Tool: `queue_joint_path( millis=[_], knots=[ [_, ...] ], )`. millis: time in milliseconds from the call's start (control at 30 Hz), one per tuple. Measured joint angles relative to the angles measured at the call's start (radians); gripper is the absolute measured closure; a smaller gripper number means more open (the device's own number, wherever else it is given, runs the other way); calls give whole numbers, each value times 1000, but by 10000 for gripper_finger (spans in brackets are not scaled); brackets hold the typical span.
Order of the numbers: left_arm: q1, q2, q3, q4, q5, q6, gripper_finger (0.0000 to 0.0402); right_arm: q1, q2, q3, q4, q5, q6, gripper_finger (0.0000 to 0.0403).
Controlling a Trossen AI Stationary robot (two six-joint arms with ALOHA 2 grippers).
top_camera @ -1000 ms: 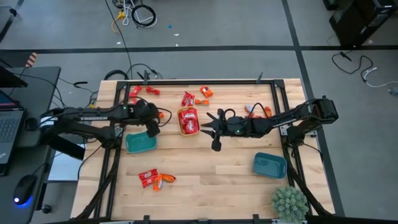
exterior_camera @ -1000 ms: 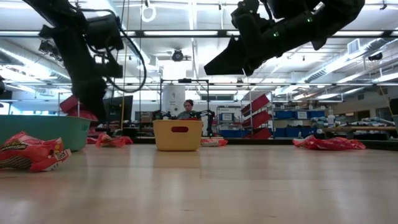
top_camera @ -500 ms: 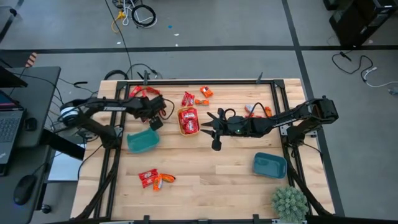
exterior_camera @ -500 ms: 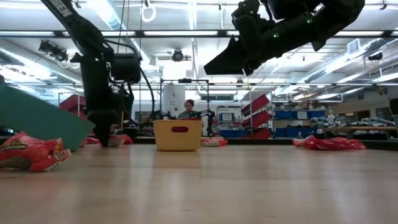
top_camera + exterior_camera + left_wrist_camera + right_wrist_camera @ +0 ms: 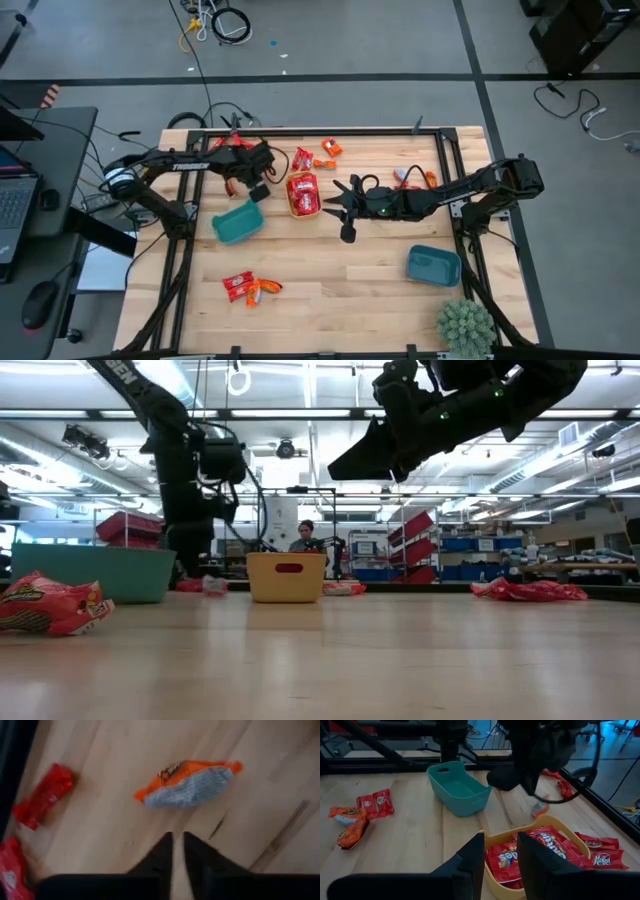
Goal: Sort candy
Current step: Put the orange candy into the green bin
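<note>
Red and orange wrapped candies lie about the table: a heap (image 5: 245,288) at the near left, some (image 5: 315,156) at the far middle, some (image 5: 412,178) at the right. A yellow bowl (image 5: 303,195) holds several red ones. My left gripper (image 5: 258,190) hangs just above an orange candy (image 5: 187,782) beside the yellow bowl, its fingers a narrow gap apart and empty. My right gripper (image 5: 335,200) is open and empty, raised at the yellow bowl's right side (image 5: 560,827). A teal bowl (image 5: 238,222) stands flat on the table near my left gripper.
A second teal bowl (image 5: 433,265) stands at the near right, with a green plant (image 5: 465,325) at the near right corner. A black frame (image 5: 300,131) borders the table. Bare wood lies in the near middle.
My left gripper has gone from the teal bowl's rim toward the far edge and a little right, over the orange candy. The teal bowl tipped up on one side, then settled flat again, shifted a little toward the right and turned. My right arm has kept still.
</note>
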Motion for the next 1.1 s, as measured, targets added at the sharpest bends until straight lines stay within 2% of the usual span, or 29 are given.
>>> queue_joint_path(
  millis=[67,400,500,667,867,1100],
  knots=[
    [-2,-2,34,1,2,2,391,0,0,0,1,0,5,302],
    [-8,-6,92,33,38,25,386,0,0,0,-8,1,17,299],
    [-9,-5,92,9,67,51,359,0,0,0,-15,1,18,300],
    [-14,-5,92,0,71,173,290,0,0,0,-22,-1,18,297],
    [-14,-5,92,-21,127,326,215,0,0,0,-22,-5,26,297],
    [3,69,92,-18,118,501,177,0,0,0,-22,-6,31,296]
  ],
)
